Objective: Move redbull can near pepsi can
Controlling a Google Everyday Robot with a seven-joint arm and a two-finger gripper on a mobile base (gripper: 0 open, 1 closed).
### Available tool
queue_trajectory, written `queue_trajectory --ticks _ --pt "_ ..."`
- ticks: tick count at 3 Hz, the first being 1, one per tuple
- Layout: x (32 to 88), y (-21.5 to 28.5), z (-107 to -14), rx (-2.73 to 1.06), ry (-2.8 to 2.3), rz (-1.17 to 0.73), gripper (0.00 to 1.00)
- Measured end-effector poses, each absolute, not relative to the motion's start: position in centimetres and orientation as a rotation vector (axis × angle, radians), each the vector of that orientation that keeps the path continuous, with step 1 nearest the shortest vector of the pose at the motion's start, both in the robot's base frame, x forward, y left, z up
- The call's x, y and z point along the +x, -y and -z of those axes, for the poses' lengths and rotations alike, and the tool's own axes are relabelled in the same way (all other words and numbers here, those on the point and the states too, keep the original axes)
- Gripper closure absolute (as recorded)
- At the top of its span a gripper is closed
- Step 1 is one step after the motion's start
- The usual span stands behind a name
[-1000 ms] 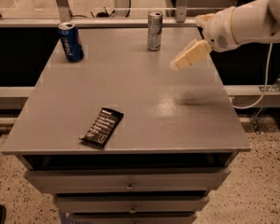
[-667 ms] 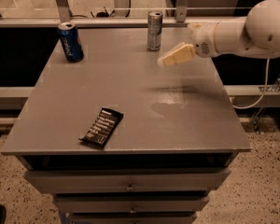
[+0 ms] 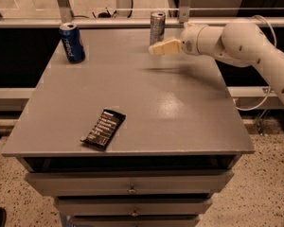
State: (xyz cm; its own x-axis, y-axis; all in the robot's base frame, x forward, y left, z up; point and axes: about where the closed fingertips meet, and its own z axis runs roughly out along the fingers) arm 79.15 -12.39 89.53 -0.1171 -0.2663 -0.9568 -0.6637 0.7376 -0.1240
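The redbull can (image 3: 156,27) stands upright at the far edge of the table (image 3: 146,103), right of centre, while the pepsi can (image 3: 72,42) stands upright near the far left corner, well apart from it. The gripper (image 3: 154,49) hovers over the table just in front of the redbull can, reaching in from the right; it is wide open. A dark snack bar (image 3: 104,128) lies flat near the front edge.
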Motion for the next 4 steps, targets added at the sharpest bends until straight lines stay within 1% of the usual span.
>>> queue_trajectory --ticks 1,2,3,4 --pt "82.6 12.1 -89.1 -0.692 -1.668 -0.394 0.00" --pt "85.9 12.2 -89.3 -0.637 -1.636 -0.408 0.03" --pt "87.0 11.7 -90.1 -0.616 -1.609 -0.448 0.26" --pt "86.9 10.4 -91.5 -0.615 -1.546 -0.538 0.49"
